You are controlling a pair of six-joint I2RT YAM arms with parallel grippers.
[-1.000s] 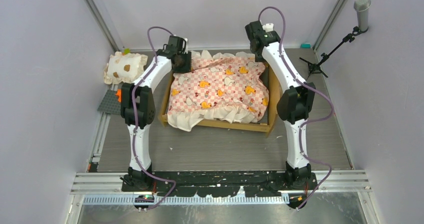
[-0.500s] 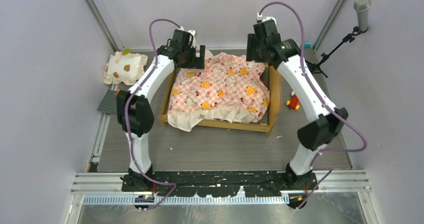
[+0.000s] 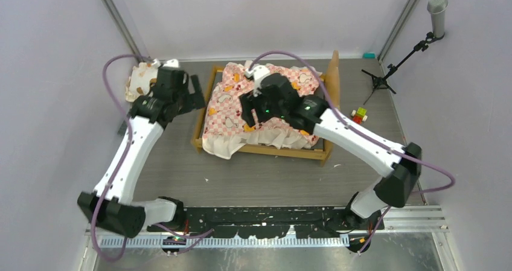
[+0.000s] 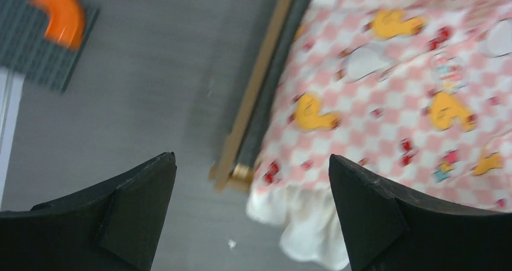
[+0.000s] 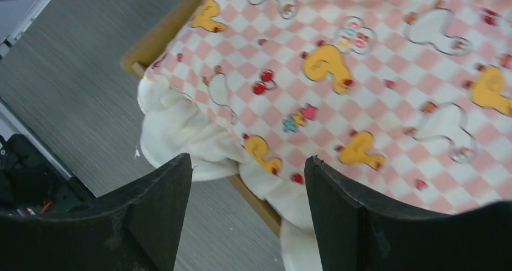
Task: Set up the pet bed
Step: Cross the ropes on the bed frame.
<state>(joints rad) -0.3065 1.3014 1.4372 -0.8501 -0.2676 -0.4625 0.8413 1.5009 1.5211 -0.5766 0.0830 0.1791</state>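
Top view: the bed (image 3: 290,153) sits mid-table (image 3: 272,180). Its checkered mattress (image 3: 224,124) is rumpled, and the cream ruffle (image 3: 220,147) spills over the near left corner. The left gripper (image 3: 196,93) hangs just beside the bed's left side, outside it, with its jaws spread and nothing in them. The right gripper (image 3: 246,113) hovers over the middle of the mattress. A pillow (image 3: 137,81) lies left of the bed, partly hidden by the left arm. A small toy (image 3: 360,113) lies right of the bed, and a mic stand (image 3: 386,72) stands farther that way.

Left wrist view: the left gripper (image 4: 250,162) is wide open and empty above the bed's (image 4: 386,90) corner. A grey plate (image 4: 36,57) bearing an orange piece (image 4: 60,14) lies well left of the bed.

Right wrist view: the right gripper (image 5: 247,161) is also spread and empty, over the bed's (image 5: 362,72) corner where the ruffle hangs past the wood.
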